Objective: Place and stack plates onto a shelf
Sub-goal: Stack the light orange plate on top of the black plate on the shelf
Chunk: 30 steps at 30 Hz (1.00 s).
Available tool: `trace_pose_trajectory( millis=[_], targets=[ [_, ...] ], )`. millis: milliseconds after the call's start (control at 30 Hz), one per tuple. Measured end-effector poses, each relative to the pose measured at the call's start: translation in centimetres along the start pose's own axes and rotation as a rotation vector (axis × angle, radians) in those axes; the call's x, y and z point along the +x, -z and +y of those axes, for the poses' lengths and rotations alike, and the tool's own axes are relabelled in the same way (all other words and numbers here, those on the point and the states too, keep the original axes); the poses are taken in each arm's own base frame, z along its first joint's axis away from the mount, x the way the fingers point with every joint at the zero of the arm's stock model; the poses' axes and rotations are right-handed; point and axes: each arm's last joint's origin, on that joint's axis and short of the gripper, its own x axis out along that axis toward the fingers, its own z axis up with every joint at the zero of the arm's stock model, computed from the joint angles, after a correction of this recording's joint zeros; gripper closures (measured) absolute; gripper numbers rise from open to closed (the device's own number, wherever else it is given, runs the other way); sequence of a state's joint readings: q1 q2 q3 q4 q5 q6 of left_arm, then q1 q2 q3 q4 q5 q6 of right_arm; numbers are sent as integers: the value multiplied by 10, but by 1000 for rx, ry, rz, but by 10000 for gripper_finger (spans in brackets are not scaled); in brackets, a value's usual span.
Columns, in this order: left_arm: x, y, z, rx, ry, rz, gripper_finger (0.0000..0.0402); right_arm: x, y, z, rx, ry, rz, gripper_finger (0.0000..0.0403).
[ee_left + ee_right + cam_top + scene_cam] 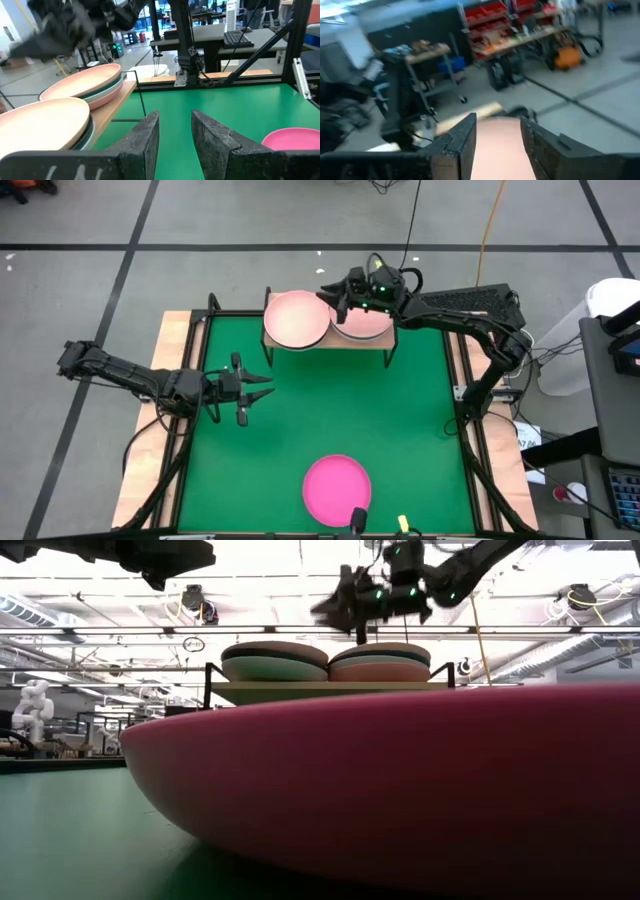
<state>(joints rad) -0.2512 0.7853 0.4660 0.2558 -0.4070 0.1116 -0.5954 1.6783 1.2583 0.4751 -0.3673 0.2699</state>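
The light-wood shelf (330, 346) stands at the mat's far edge and carries two stacks of plates. The left stack (296, 318) has a light pink plate on top. The right stack (364, 328) is partly hidden by my right gripper (332, 298). That gripper is open and hovers just above the shelf, over the gap between the stacks (335, 610); a pink plate (497, 150) shows beyond its fingers. A magenta plate (337, 490) lies flat on the mat by the near edge. My left gripper (262, 390) is open above the mat's left half, pointing right.
The green mat (400, 410) is edged by wooden strips and a black frame (470, 440). Black posts stand at the shelf's ends (208, 675). A small yellow object (403, 523) lies at the near edge. Bare mat lies between the shelf and the magenta plate.
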Motion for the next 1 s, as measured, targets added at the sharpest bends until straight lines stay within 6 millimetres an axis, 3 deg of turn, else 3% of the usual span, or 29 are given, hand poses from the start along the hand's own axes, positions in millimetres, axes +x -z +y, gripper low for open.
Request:
trace_pose_trajectory(
  millis=[167,400,500,733,867,1000],
  targets=[
    [0,0,0,-29,14,0,282,-18,-20,33,-164,-80,-10,266],
    [0,0,0,-42,13,0,282,-17,-1,62,-365,90,141,270],
    [0,-1,1,-42,-2,-7,282,-10,-7,69,-400,105,156,270],
    [1,-3,4,-29,-31,-27,282,18,-27,56,-399,180,395,270],
    [2,-2,5,-26,-35,-21,282,39,-18,43,-419,183,510,270],
    [2,-2,5,-25,-35,-16,282,59,4,32,-408,180,573,270]
  ],
)
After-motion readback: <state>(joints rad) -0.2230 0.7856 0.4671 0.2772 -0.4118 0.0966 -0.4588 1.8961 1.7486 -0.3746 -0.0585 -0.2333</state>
